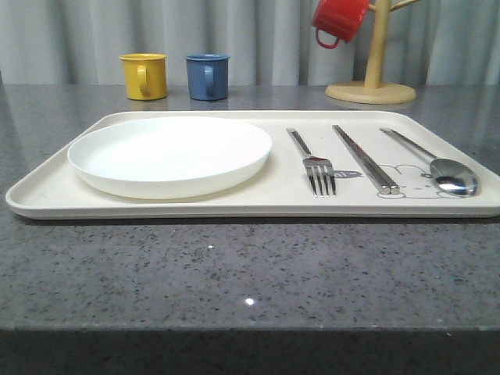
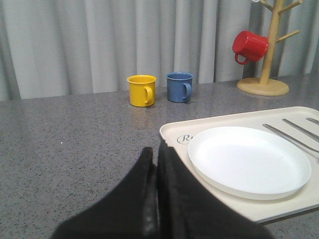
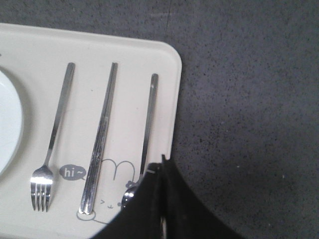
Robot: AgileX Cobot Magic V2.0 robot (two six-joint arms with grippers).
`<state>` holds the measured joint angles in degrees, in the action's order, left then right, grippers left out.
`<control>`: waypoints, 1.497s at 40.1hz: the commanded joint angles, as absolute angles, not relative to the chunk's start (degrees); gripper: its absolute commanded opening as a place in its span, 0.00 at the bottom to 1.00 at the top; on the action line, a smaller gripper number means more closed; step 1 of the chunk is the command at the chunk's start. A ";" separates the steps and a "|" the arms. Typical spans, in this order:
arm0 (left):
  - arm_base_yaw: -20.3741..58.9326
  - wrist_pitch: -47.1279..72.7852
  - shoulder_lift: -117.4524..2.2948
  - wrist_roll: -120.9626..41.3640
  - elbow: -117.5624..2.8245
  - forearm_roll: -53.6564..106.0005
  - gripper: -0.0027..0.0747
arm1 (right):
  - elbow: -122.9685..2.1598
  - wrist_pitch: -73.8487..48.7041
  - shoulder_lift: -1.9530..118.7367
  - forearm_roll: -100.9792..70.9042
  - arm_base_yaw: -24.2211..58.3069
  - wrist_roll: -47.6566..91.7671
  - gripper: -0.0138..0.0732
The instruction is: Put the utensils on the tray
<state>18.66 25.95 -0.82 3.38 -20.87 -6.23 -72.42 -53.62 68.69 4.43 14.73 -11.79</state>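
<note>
The cream-white tray [image 1: 258,205] lies across the grey table. On its right half rest a silver fork [image 1: 314,162], a pair of chopsticks [image 1: 365,158] and a spoon [image 1: 437,163], side by side over the rabbit drawing. The right wrist view shows the same fork [image 3: 52,149], chopsticks [image 3: 99,142] and spoon [image 3: 148,117], with my right gripper [image 3: 163,160] shut and empty above the tray's right rim, covering most of the spoon's bowl. My left gripper [image 2: 156,152] is shut and empty over the table beside the tray's [image 2: 172,133] left corner.
A round white plate [image 1: 170,155] fills the tray's left half. A yellow mug [image 1: 144,76] and a blue mug [image 1: 207,76] stand behind the tray. A red mug [image 1: 338,19] hangs on a wooden mug tree [image 1: 371,90] at the back right. Curtains close off the rear.
</note>
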 commanded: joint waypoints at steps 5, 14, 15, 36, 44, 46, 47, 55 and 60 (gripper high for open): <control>18.58 21.39 -1.58 3.91 -22.39 -5.94 0.01 | -52.55 -32.13 50.28 6.14 14.60 -9.50 0.08; 18.58 21.39 -1.58 3.91 -22.39 -5.94 0.01 | -32.67 -19.64 31.32 6.37 14.60 -9.50 0.08; 18.58 21.39 -1.58 3.91 -22.39 -5.94 0.01 | -30.68 -18.87 28.07 6.37 14.60 -9.50 0.08; 18.58 21.39 -1.58 3.91 -22.39 -5.94 0.01 | -19.39 -18.41 7.84 6.32 14.60 -9.50 0.08; 18.58 21.39 -1.58 3.91 -22.39 -5.94 0.01 | -19.39 -18.41 7.84 6.32 14.60 -9.50 0.08; 18.58 21.39 -1.58 3.91 -22.39 -5.94 0.01 | -19.39 -18.41 7.84 6.32 14.60 -9.50 0.08; 18.58 21.39 -1.58 3.91 -22.39 -5.94 0.01 | -19.39 -18.41 7.84 6.32 14.60 -9.50 0.08; 18.58 21.39 -1.58 3.91 -22.39 -5.94 0.01 | -19.39 -18.41 7.84 6.32 14.60 -9.50 0.08; 18.58 21.39 -1.58 3.91 -22.39 -5.94 0.01 | -19.39 -18.41 7.84 6.32 14.60 -9.50 0.08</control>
<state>18.66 25.95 -0.82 3.38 -20.87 -6.23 -17.95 -23.48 7.33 5.53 14.73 -10.04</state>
